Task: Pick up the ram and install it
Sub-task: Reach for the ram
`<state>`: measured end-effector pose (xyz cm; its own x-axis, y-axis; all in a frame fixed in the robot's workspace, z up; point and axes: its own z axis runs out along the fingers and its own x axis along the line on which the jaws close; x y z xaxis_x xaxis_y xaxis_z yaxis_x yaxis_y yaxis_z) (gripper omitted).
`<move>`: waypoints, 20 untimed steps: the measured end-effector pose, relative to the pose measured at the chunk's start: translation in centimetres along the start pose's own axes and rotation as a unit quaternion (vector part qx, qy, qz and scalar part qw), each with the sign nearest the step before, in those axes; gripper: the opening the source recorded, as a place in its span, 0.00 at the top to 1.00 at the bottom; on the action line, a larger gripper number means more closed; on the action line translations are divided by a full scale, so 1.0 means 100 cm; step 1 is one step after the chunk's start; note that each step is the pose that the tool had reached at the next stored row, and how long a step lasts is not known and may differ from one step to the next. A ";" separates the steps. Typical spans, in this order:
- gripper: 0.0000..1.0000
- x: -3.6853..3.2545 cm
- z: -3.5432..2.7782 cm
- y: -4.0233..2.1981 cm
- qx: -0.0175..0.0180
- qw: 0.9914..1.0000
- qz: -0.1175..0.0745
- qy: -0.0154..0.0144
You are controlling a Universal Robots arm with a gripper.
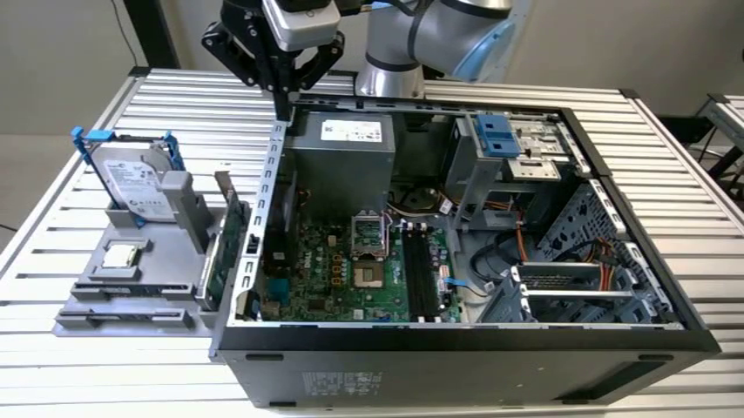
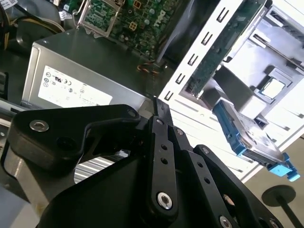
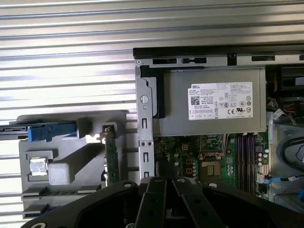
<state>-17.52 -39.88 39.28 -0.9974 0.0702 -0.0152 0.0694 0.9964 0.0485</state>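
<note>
A table [image 1: 70,218] of ribbed aluminium slats carries everything. Pale floor lies beyond its edge on the exterior view's left, and the corner of a second slatted surface [image 1: 727,113] juts in at the far right.

An open computer case [image 1: 465,348] lies on its side across the middle and right of the table. Its motherboard [image 1: 337,270] faces up, with long black slots [image 1: 421,274] running near to far. The grey power supply [image 1: 343,161] sits in the far left corner of the case.

Just beside the case, on the exterior view's left, stands a grey holder [image 1: 87,318]. At its far end a silver hard drive [image 1: 134,187] stands upright in a blue frame, with a small square chip [image 1: 122,255] in front of it. A green expansion card [image 1: 229,239] stands on edge against the side nearest the case. The ram [image 1: 134,286] appears to be the thin blue-green strip lying across the holder, just nearer than the chip, though it is hard to make out.

The end effector [image 1: 282,106] hangs from the arm over the far left corner of the case, its tip pointing down above the case's left wall, beside the power supply. I cannot tell whether the tip touches the wall. In the first wrist view its black fingers [image 3: 154,199] lie side by side, drawn together with nothing between them. It is well apart from the holder and the ram.
</note>
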 end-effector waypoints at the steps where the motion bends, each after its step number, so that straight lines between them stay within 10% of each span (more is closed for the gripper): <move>1: 1.00 0.0014 0.0000 -0.0001 0.000 1.000 0.000 0.000; 20: 1.00 0.0308 -0.0006 -0.0021 0.000 1.000 0.000 0.000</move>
<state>-20.61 -39.88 39.28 -0.9974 0.0703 -0.0153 0.0694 0.9964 0.0485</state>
